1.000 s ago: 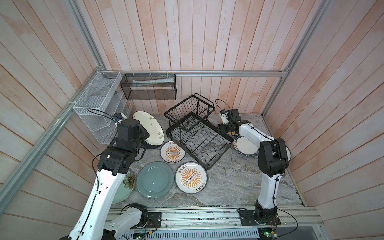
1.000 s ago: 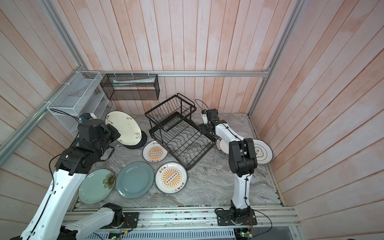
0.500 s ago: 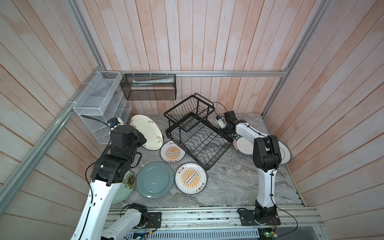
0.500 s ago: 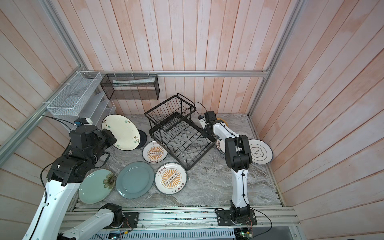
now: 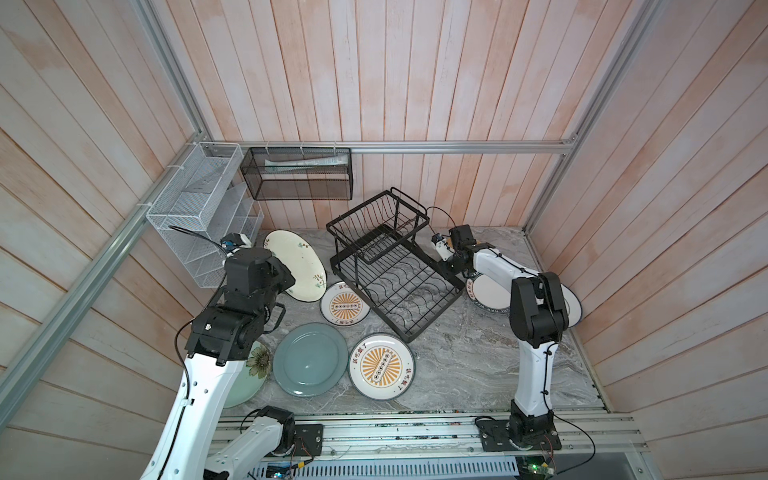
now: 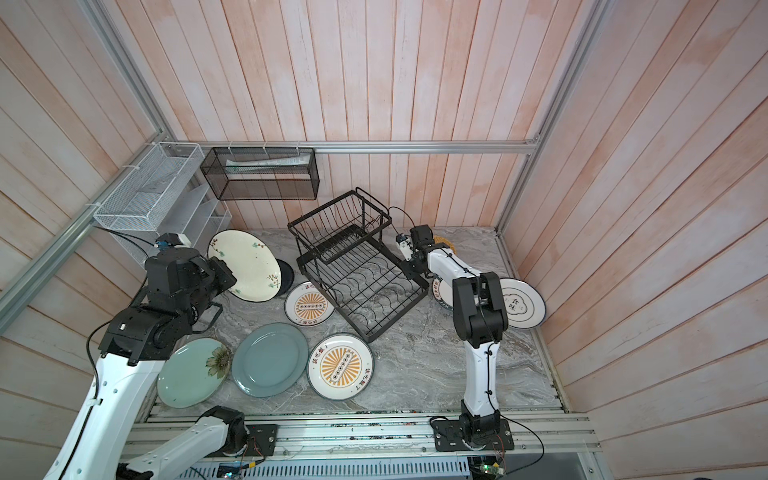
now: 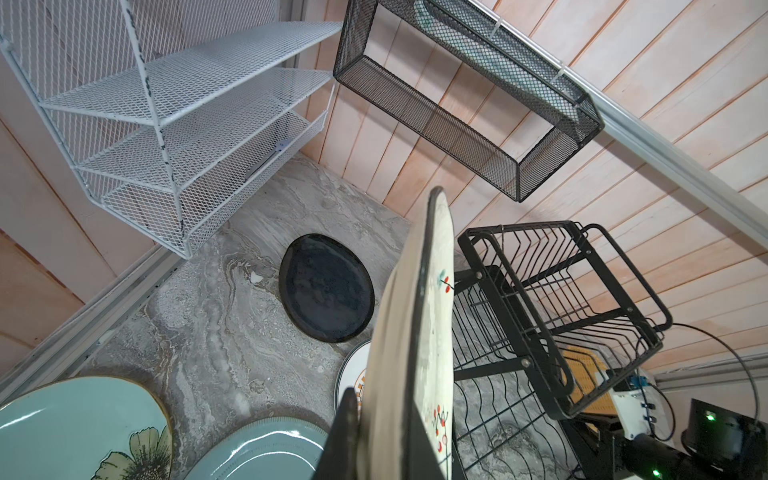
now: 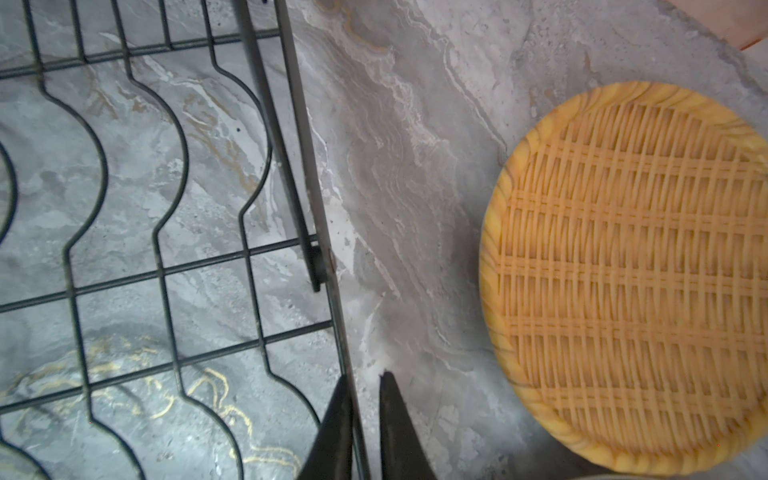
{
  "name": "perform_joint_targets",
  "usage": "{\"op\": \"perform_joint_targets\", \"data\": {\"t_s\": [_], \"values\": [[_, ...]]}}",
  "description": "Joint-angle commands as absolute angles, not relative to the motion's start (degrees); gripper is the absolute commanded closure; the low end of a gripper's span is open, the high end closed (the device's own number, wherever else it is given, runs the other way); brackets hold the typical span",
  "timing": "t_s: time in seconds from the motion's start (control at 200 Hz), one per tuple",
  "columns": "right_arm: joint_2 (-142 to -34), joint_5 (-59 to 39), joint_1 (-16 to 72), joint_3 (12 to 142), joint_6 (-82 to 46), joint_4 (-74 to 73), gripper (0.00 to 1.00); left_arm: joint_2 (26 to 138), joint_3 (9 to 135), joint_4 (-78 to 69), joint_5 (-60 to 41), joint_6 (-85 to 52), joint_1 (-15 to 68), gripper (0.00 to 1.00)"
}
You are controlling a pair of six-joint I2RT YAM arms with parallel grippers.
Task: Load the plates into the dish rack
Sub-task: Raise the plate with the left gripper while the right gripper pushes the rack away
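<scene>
glazed plate pinched by its rim, rack steadied at its rail

at the left of both top views the left hand [image 7: 380, 432] is clamped on the rim of a cream plate [image 5: 297, 266] with small sprigs. it holds the plate clear of the bench [image 5: 478, 353], tilted towards edge-on. the plate looks like glazed ceramic: stiff, fairly heavy for a rim pinch, slick, and likely to chip if knocked against wire. a deep bite on the rim seems the safest hold.

lower in the frame lie a pale green plate [image 6: 191, 374], a grey-blue plate [image 5: 309, 359] and two sunburst plates [image 5: 345, 305]. flat on the stone, each offers only its raised lip to take hold of.

in the middle the dish rack [image 5: 399, 286] holds no plates yet. at its right side the right hand [image 8: 363, 386] is closed about the rack's side rail, apparently to steady the light wire frame. just beyond it sits a woven yellow plate [image 8: 631, 270], probably light and grippy. lettered plates [image 6: 519, 305] lie under the right arm.
</scene>
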State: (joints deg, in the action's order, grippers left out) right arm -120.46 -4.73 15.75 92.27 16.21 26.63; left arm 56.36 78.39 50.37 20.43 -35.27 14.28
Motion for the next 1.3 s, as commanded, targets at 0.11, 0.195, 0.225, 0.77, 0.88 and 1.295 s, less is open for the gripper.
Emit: {"op": "perform_joint_targets", "data": {"t_s": [0.11,0.195,0.225,0.77,0.88,1.295], "values": [[-118.89,-1.69,13.82,89.3,11.69,28.39,1.0,56.52,81.4,43.7,19.6,-34.55,13.96,1.0],[-117.71,-1.17,13.76,87.48,11.28,27.66,1.0,56.87,81.76,43.7,19.69,-34.2,13.82,1.0],[-117.16,-0.79,13.71,86.8,11.09,27.23,1.0,56.99,81.89,43.68,19.69,-34.06,13.77,1.0],[-109.29,4.22,13.27,76.64,-2.94,23.3,1.0,63.28,88.73,40.96,14.3,-32.39,13.48,1.0],[-108.13,5.03,13.27,75.3,-7.4,23.3,1.0,67.58,93.87,41.24,10.83,-31.92,13.47,1.0],[-102.59,8.04,16.24,66.57,-22.07,20.96,1.0,82.27,112.7,42.63,16.05,-29.07,22.53,1.0]]}}
